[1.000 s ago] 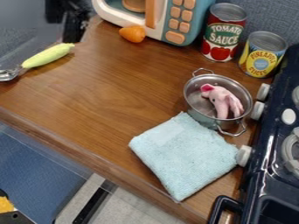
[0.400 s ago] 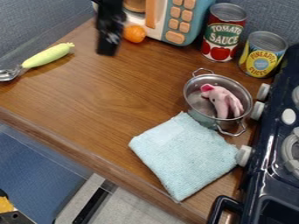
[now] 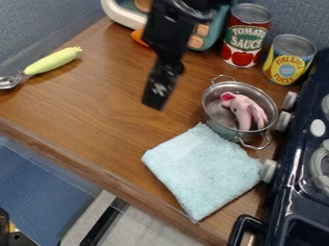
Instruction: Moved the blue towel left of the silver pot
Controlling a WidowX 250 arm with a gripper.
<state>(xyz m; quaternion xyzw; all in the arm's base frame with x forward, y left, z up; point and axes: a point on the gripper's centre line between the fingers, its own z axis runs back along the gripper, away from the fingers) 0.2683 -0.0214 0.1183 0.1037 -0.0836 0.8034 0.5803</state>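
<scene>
The blue towel (image 3: 204, 170) has 1 corner at the worktop's (image 3: 96, 105) front edge, 1 just beside a stove knob (image 3: 268, 171). The silver pot (image 3: 220, 115) and 2 cans (image 3: 244, 43) stand beyond. The gripper (image 3: 156, 102) hangs up-left of the towel; I cannot tell how wide its jaws are.

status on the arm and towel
Gripper over counter, nothing held. Towel flat on counter, in front of pot, not yet moved left. Path from gripper to towel looks open.
</scene>
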